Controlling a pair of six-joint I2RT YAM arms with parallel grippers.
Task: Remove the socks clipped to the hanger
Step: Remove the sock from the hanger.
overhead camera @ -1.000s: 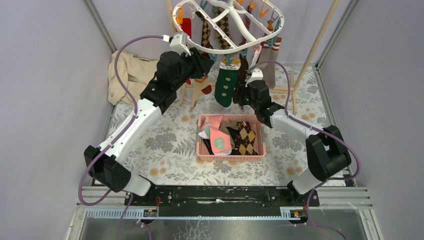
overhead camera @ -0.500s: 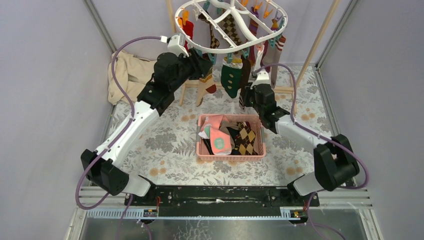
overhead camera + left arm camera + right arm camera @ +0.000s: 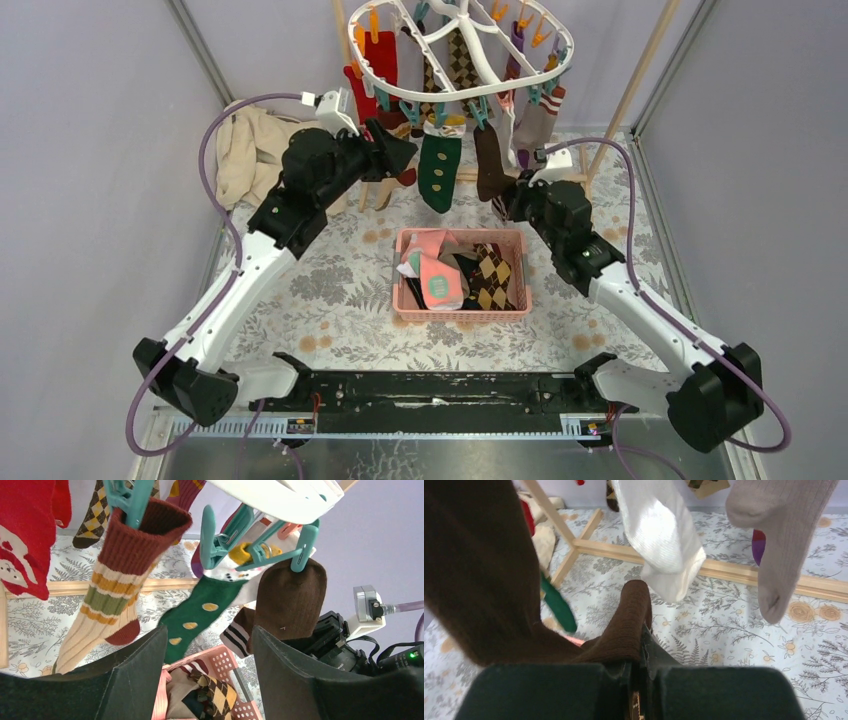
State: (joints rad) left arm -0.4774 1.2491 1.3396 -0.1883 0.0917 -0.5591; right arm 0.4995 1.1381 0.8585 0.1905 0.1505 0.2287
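Observation:
The white oval hanger hangs at the back, socks clipped round its rim. A brown sock hangs from a teal clip, and my right gripper is shut on its lower end. Beside it hang a green dotted sock, a striped sock with a maroon cuff and a red sock. My left gripper is just below the rim, left of the green sock. It is open with nothing between its fingers.
A pink basket with several socks in it stands under the hanger. The wooden pole frame crosses the floor behind it. A white sock and a grey sock hang close to my right gripper. A beige cloth lies back left.
My right gripper has shut on the brown sock's lower end. My left gripper has opened wider and drawn back to the left. The hanger has turned a little.

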